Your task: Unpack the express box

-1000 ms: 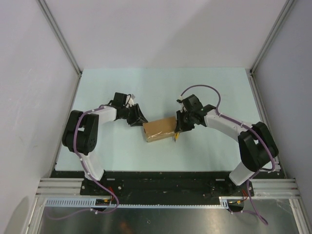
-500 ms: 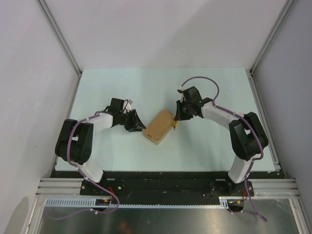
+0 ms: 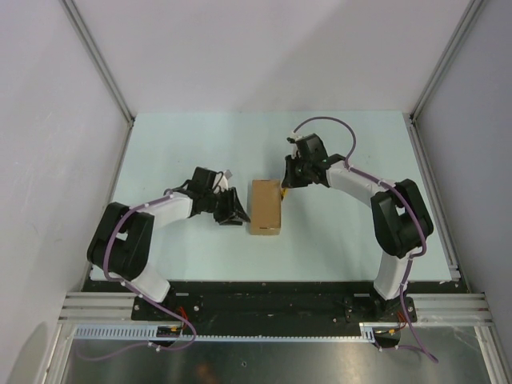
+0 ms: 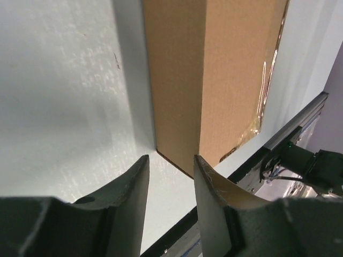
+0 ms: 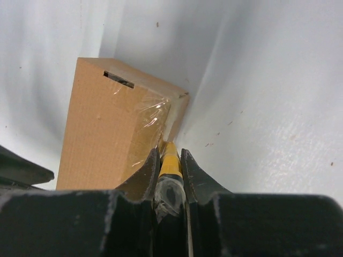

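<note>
As seen from above: express box [image 3: 265,207] flat on table [image 3: 200,144], roughly mid-table, long side running away from the arm bases, lid shut. Lying between the two grippers.

Left gripper [image 3: 238,216] just beside the box's left long side, toward its near end, pointing at it. Jaws parted, nothing between them. In left wrist view, fingers [image 4: 131,198] spread with a clear gap, left gripper [image 4: 170,160] aimed at the near lower corner of express box [image 4: 214,69]; corner just ahead of the tips, not inside the gap. Touching or not: cannot tell. Clear tape [image 4: 265,91] glossy along the box's right edge.

Right gripper [image 3: 286,190] at the box's far right corner, clamped on utility knife [image 3: 283,194]. In right wrist view, right gripper [image 5: 170,152] closed tight around the yellow utility knife [image 5: 170,162], knife end poking out toward express box [image 5: 107,134]. Knife end right at the taped corner, by clear tape [image 5: 147,120] wrinkled over that edge. Blade contact with cardboard: cannot tell. Small slot [image 5: 119,79] on the box's far end.

Grippers on opposite sides of the box, left near end, right far end.
</note>
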`<state>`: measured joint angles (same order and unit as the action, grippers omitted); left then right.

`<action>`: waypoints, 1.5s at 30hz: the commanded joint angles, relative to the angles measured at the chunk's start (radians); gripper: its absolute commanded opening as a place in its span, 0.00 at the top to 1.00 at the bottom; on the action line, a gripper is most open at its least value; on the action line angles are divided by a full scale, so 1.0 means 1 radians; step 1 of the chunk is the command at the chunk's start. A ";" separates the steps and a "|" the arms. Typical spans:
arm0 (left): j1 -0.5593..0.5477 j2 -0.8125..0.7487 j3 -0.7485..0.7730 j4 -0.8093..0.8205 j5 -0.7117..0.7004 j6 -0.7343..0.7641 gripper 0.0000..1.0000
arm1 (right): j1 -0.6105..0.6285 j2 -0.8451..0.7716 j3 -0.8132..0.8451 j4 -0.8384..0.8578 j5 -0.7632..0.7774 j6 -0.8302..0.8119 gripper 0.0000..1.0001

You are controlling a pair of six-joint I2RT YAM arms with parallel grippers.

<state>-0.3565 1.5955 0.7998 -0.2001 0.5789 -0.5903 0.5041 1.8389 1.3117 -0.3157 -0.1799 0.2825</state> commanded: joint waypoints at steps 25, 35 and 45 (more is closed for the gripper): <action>0.031 -0.348 0.274 0.366 0.286 -0.063 0.14 | -0.047 -0.471 0.040 0.275 -0.549 0.153 1.00; 0.010 -0.393 0.230 0.697 0.406 -0.319 0.14 | -0.038 -0.530 0.040 0.486 -0.635 0.323 1.00; -0.039 -0.402 0.237 0.765 0.332 -0.376 0.27 | -0.018 -0.532 0.041 0.589 -0.648 0.412 1.00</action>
<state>-0.3832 1.2072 1.0126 0.4866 0.9222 -0.9176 0.4755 1.3342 1.3155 0.1738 -0.8021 0.6415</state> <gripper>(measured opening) 0.779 0.164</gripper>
